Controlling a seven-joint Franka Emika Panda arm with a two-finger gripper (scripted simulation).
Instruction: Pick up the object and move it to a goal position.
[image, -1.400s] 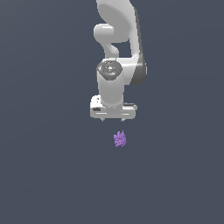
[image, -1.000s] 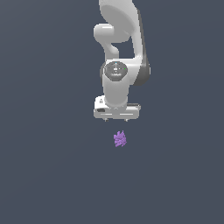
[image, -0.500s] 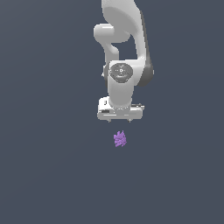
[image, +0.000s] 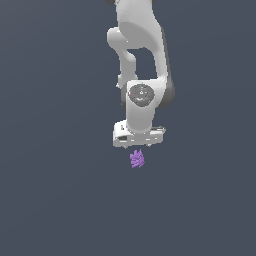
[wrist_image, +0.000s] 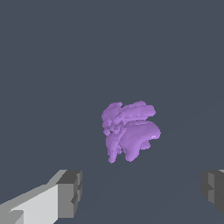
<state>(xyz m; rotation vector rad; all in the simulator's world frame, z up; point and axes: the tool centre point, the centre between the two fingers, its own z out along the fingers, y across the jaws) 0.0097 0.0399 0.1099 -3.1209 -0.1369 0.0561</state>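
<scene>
Purple object (image: 137, 159) sits mid-frame just below gripper (image: 138, 148); fingers (wrist_image: 69, 194) spread wide, released; best to centre before closing.

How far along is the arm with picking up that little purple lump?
Done: the gripper sits just above the purple lump, fingers spread wide in the wrist view. In hand: nothing; the lump lies untouched on the surface. Left: descend, close, lift, carry to the goal, which isn't visible.

A bare simulator scene: flat, featureless dark grey-blue ground (image: 50, 200) everywhere.
</scene>
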